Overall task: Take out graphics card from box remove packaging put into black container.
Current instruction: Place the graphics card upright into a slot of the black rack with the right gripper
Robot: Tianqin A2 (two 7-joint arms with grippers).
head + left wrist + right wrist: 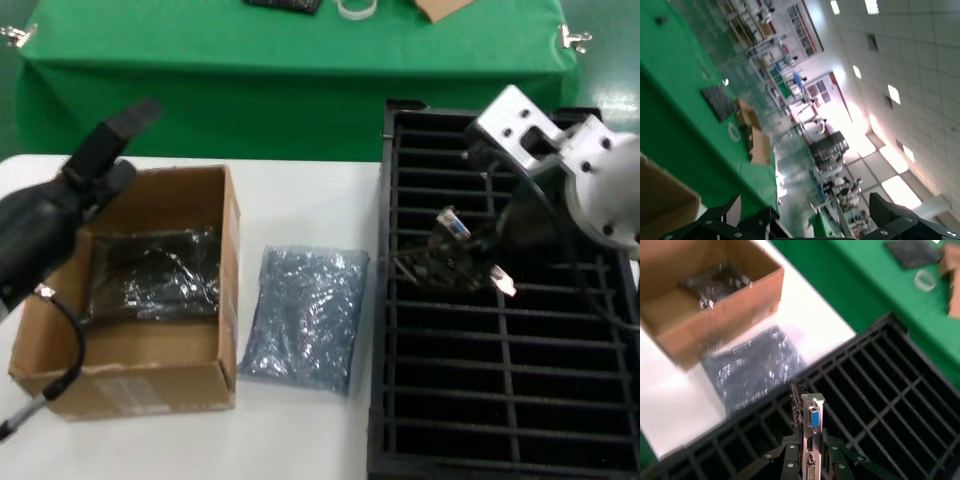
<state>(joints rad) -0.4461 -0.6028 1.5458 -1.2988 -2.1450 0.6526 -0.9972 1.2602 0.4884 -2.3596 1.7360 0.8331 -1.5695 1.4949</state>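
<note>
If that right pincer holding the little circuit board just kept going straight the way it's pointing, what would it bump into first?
Most likely the black container. The right pincer grips the graphics card by its bracket end and points down over the slotted rows, so the card's leading edge would probably meet a divider or drop into a slot; depth is unclear.

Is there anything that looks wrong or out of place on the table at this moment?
Nothing stands out. The empty packaging lies flat on the table between the box and the black container. The right gripper holds the graphics card by its bracket above the container. The left gripper hovers over the box, open.
</note>
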